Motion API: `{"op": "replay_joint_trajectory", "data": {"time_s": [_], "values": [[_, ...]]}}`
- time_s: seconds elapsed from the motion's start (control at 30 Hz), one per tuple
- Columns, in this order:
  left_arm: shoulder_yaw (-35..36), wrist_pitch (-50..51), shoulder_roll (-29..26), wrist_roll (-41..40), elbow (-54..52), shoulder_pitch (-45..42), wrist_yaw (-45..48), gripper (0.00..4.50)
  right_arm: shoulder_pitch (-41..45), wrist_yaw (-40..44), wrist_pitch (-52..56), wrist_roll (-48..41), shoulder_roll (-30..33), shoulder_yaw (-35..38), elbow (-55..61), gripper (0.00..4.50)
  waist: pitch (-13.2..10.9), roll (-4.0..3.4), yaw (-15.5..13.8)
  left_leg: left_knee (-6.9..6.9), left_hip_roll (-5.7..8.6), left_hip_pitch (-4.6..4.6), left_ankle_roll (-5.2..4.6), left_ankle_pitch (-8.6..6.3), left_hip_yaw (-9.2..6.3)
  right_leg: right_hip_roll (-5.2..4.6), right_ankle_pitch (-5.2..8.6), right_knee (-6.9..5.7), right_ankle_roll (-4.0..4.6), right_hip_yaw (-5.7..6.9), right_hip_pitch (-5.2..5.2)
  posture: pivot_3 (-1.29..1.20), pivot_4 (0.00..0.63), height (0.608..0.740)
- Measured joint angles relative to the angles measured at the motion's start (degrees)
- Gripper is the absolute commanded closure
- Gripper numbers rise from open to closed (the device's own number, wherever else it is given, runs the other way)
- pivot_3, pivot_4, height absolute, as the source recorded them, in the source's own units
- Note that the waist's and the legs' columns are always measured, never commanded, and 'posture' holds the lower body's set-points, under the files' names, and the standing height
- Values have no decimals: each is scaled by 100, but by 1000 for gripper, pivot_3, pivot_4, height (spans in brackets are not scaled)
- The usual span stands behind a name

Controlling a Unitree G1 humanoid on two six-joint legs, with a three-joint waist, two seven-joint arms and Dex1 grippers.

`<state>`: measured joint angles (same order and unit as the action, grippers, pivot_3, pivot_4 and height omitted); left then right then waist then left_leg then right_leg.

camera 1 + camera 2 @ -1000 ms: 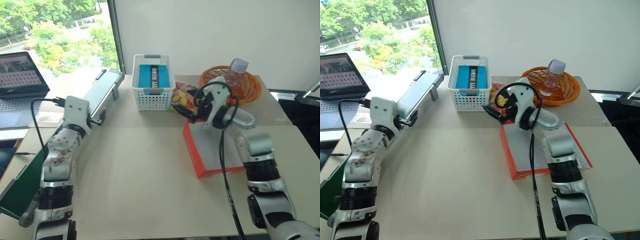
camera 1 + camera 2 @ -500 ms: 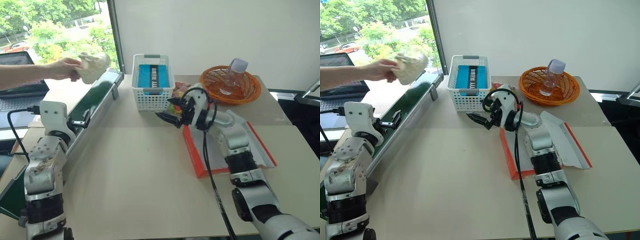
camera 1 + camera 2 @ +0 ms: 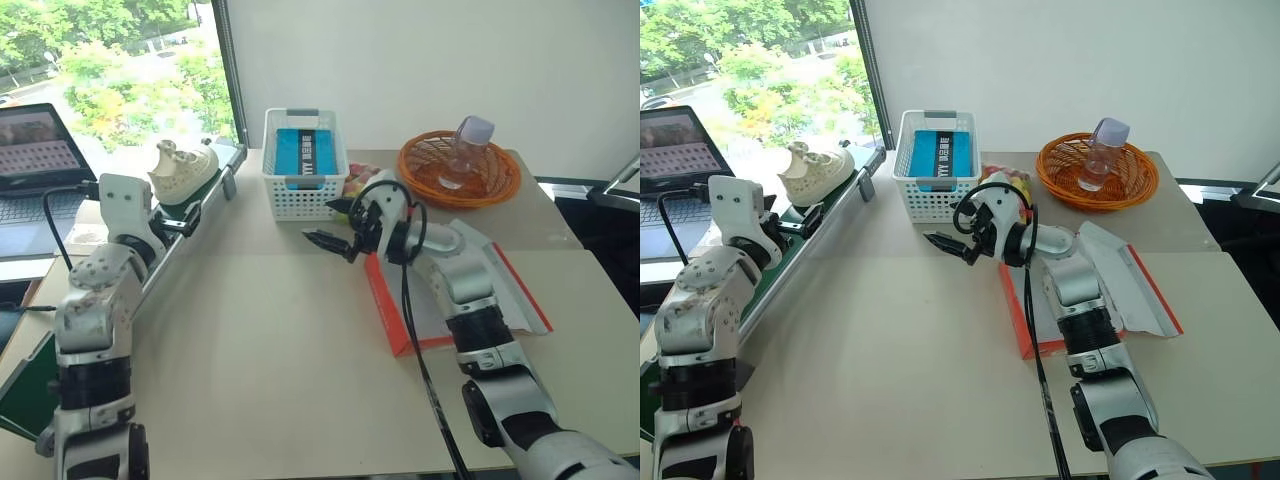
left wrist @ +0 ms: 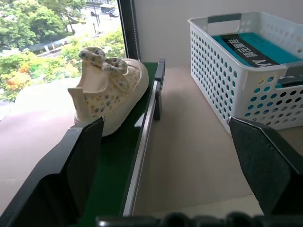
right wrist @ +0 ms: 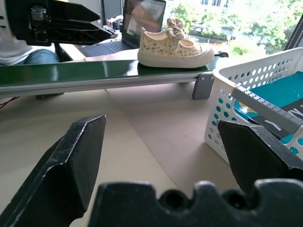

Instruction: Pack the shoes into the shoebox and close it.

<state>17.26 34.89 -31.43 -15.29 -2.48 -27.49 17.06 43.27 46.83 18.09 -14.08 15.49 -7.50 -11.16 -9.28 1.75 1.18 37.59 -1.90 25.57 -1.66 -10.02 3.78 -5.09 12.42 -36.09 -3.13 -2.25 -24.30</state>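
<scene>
While one shoe [image 3: 183,171] waits on the green conveyor [image 3: 170,225], steer your left claw [image 3: 175,222] — spread wide, like the right claw [image 3: 330,240] — squarely around its sole.

shoebox [image 3: 385,300]: inside partly hidden by right arm | laptop [image 3: 35,150]: cut by frame edge

Shoe [image 3: 183,171] now set down on green conveyor belt [image 4: 110,187], just ahead of left gripper [image 3: 168,218]; person's hand gone. Right gripper [image 3: 327,241] swung leftward off shoebox [image 3: 388,312].
</scene>
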Motion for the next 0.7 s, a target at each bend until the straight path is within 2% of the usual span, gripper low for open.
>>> {"op": "replay_joint_trajectory", "data": {"time_s": [0.07,0.23,0.33,0.67,0.7], "values": [[-20,-68,-179,53,473,-159,76,0,-72,-67,96,0,16,-5,121,50,0,0,8,-3,-2,0,1,1,-1,3,1,-1,2,1,-2,0,150,740],[61,-432,-936,308,2444,-789,250,0,-342,-201,370,-1,141,-19,474,50,-1,2,10,-11,-1,0,5,4,-1,2,2,0,5,4,-5,0,150,740],[-18,-644,-1169,387,3115,-1078,546,0,-361,-229,421,-2,164,-23,568,50,-4,6,-4,-15,0,1,8,5,0,0,2,3,5,9,-7,0,150,740],[-873,-1050,-1578,876,4848,-1725,1879,0,-376,-325,513,-7,191,-44,684,50,-4,8,-24,-23,-1,2,14,9,2,-1,4,2,9,17,-10,0,150,740],[-971,-1086,-1581,953,4992,-1743,1997,267,-378,-324,516,-7,206,-44,689,8,-5,9,-21,-24,-1,2,14,9,2,-1,4,1,10,18,-11,0,150,740]]}}
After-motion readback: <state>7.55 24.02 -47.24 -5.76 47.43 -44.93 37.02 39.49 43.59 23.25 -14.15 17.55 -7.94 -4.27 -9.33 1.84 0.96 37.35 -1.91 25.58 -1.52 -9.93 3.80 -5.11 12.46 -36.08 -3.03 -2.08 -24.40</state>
